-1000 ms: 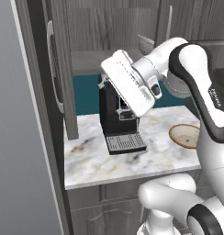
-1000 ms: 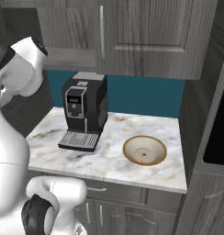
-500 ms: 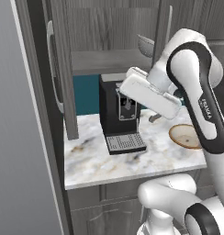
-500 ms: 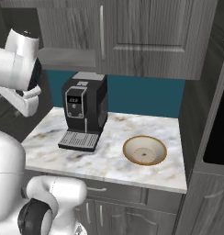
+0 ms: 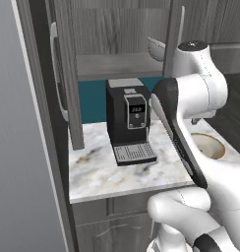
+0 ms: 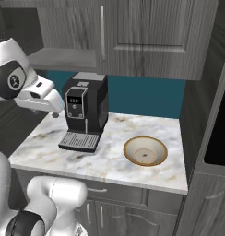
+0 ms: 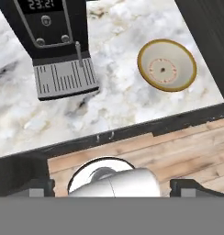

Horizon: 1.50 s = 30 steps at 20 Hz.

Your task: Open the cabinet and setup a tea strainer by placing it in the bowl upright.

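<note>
We had swung the arm back from the opened cabinet [image 5: 68, 78]; the gripper [image 7: 113, 188] stayed spread and empty away from the bowl [image 7: 166, 65], the tea strainer [image 5: 156, 47] still shelved.

Setting: home kitchen. Evidence: marble tabletop [image 6: 109, 159], dark wood-grain wall cabinet [image 6: 146, 37], coffee machine [image 6: 84, 115] at 9 o'clock of bowl [image 6: 145, 151], teal backsplash [image 6: 142, 99], wooden floor [image 7: 178, 151].
</note>
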Tool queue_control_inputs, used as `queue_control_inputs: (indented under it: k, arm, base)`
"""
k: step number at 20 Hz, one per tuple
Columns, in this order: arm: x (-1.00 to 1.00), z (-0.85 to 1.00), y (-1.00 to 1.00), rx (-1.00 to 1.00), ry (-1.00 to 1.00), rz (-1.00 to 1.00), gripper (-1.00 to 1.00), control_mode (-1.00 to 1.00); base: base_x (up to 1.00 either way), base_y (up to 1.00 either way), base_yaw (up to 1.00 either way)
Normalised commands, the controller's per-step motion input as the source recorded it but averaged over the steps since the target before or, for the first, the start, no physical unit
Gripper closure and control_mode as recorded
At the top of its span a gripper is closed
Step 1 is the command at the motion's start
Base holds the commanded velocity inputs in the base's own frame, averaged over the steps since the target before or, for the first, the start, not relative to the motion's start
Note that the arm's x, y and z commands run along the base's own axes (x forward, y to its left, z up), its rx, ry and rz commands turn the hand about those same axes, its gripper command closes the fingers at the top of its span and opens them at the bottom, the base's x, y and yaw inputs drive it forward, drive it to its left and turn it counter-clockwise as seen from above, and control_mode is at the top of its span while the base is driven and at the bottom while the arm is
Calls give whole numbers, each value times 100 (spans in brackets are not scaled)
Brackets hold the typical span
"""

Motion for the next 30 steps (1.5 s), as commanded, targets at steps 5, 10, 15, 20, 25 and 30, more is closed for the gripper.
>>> queue_control_inputs:
  k: [5, 10, 15, 20, 25, 30]
  arm:
    - [45, 63, -85, 1, -27, 0, -100, -100]
    - [23, 93, -63, 4, -31, 0, -100, -100]
    - [28, 95, -25, 2, -22, 2, -100, -100]
    - [6, 82, -1, 2, -31, 14, -100, -100]
    - [5, 35, 0, 0, -23, 11, -100, -100]
    - [13, -5, 0, 0, 0, 0, -100, -100]
  base:
    - [0, 0, 0]
    - [0, 0, 0]
    - [0, 0, 0]
    - [0, 0, 0]
    - [0, 0, 0]
    - [0, 0, 0]
